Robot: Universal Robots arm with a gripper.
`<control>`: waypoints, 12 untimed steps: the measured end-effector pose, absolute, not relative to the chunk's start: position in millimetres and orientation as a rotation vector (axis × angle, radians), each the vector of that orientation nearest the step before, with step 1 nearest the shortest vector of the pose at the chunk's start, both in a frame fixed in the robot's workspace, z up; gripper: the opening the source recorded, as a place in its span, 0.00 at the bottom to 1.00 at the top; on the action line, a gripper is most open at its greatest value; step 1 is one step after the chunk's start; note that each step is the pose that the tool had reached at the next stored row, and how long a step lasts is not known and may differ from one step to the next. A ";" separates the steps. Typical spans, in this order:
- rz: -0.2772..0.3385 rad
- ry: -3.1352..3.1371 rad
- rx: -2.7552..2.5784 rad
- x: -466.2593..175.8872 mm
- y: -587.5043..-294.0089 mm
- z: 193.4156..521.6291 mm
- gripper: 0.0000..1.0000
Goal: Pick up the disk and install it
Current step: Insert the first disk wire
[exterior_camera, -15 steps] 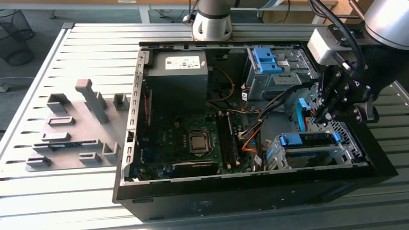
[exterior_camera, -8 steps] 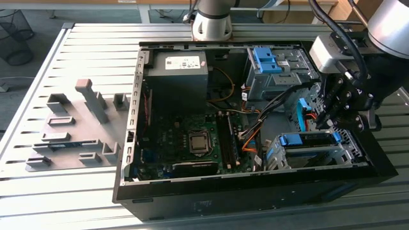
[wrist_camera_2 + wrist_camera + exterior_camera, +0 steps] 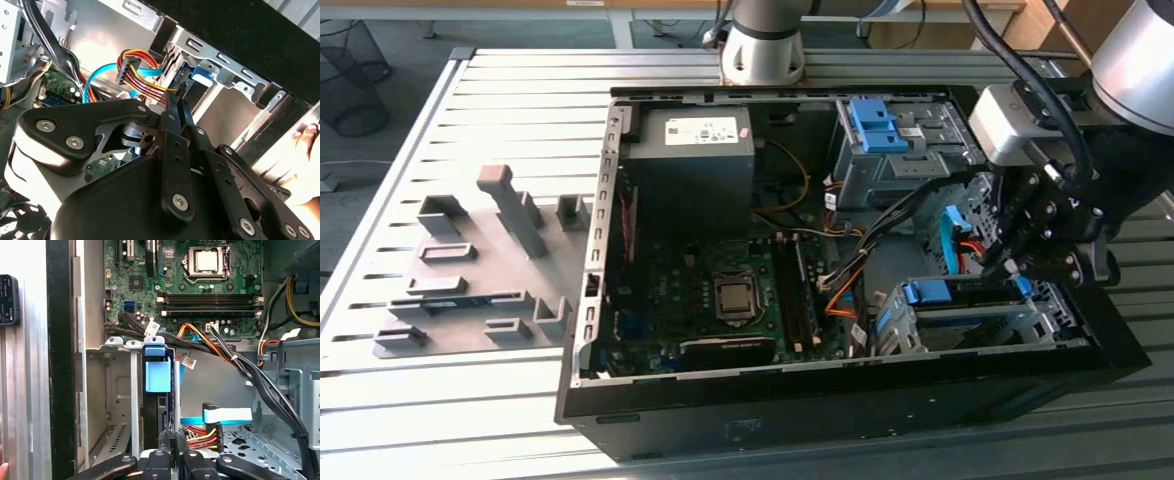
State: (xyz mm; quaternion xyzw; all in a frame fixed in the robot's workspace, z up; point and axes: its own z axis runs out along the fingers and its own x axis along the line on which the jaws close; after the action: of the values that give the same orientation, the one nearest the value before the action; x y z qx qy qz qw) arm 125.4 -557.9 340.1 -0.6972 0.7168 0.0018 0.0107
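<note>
The disk (image 3: 154, 376) stands edge-on in a slot of the metal drive cage (image 3: 117, 390) at the case's front corner, its blue handle (image 3: 945, 292) facing up. In the exterior view my gripper (image 3: 1014, 268) hangs over the cage's right end, to the right of that handle. Both wrist views show the black fingers (image 3: 172, 107) nearly closed, most likely on something thin. In the first wrist view my gripper (image 3: 170, 438) sits at the dark edge of the disk, beside the blue handle. I cannot tell whether the tips touch the disk.
The open computer case (image 3: 854, 400) lies on a slatted table. Inside are the grey power supply (image 3: 694, 140), the motherboard (image 3: 200, 285), cable bundles (image 3: 220, 347) and a bare blue bracket (image 3: 874, 122). A person's hand (image 3: 305, 145) rests outside the case wall. Grey fixtures (image 3: 480, 260) stand on the exterior view's left.
</note>
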 end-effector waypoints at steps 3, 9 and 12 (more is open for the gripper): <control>0.006 2.237 -2.175 124.8 -558.6 339.3 0.16; 0.005 2.236 -2.176 124.4 -558.8 337.3 0.16; 0.006 2.237 -2.176 124.3 -558.8 336.5 0.16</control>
State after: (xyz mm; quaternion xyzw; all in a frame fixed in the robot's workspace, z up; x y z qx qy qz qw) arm 124.3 -558.8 336.5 -0.6972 0.7168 0.0018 0.0107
